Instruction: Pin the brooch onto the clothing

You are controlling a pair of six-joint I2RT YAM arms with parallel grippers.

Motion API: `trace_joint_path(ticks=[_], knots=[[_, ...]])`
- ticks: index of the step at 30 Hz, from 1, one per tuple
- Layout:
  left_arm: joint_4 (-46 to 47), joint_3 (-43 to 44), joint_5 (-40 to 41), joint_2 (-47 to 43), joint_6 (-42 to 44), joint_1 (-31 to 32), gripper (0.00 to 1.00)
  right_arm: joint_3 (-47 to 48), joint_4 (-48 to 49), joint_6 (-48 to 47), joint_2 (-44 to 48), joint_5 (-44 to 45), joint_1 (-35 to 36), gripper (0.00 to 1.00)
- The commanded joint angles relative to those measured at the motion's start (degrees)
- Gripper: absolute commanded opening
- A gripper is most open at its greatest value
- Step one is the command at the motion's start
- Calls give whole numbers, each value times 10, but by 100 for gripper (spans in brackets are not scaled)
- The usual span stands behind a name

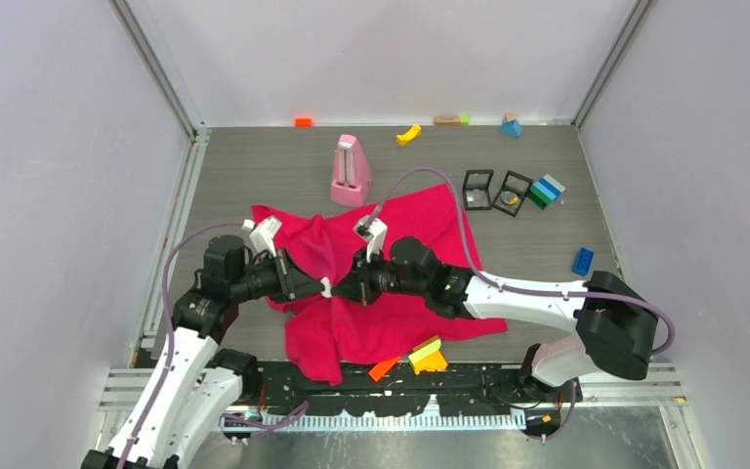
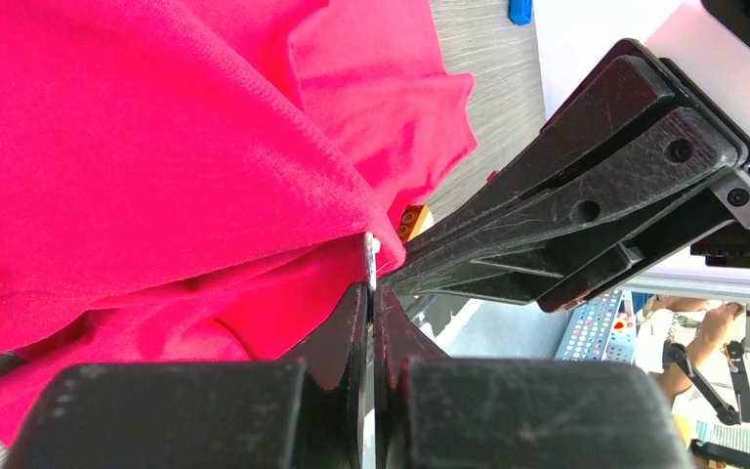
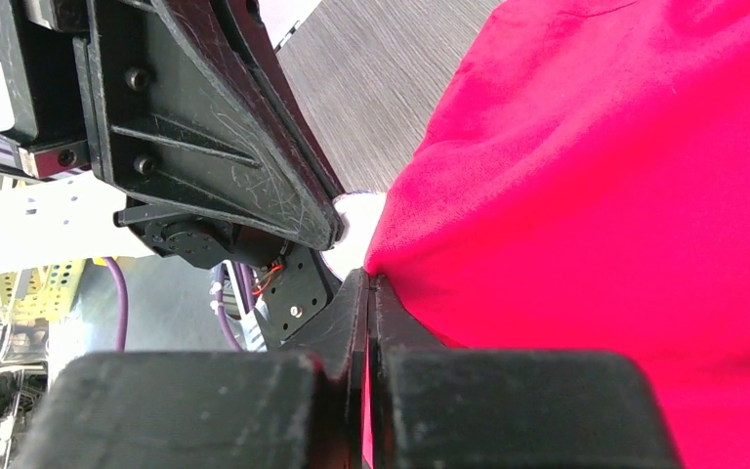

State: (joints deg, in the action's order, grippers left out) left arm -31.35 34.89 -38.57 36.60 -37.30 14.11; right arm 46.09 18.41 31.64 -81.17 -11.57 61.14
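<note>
The brooch (image 1: 326, 286), small and rigid, is seemingly sitting pinched in the closed left gripper (image 2: 371, 290). The right gripper (image 3: 368, 280) is clamping a fold of the soft, floppy shirt (image 1: 405, 225).

Rumpled crimson-pink T-shirt (image 1: 418, 221) lies spread; small white brooch (image 1: 325, 287) against its fold.

The left arm (image 1: 187, 363) and the right arm (image 1: 532, 299) have white shells on the long links and black round joints. A purple cable (image 1: 463, 227) loops along each arm. The jaws are matt black, wedge-shaped and scratched, with small round screws (image 2: 680, 150). Each wrist carries a white camera block (image 1: 372, 234). The right wrist shows a green light (image 1: 446, 287).
</note>
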Motion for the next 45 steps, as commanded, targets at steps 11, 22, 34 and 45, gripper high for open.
trace_joint_path(ticks=[11, 22, 34, 45], knots=[[68, -18, 8, -47, -21, -2, 0, 18, 32, 53, -35, -23, 7, 1], [86, -20, 7, -54, -34, -2, 0, 24, 35, 76, -58, -32, 13, 1], [95, -22, 0, -54, -40, -2, 0, 31, 46, 89, -78, -44, 18, 1], [76, 6, -16, -52, -13, -3, 0, 7, -4, 37, 15, -10, 10, 31]])
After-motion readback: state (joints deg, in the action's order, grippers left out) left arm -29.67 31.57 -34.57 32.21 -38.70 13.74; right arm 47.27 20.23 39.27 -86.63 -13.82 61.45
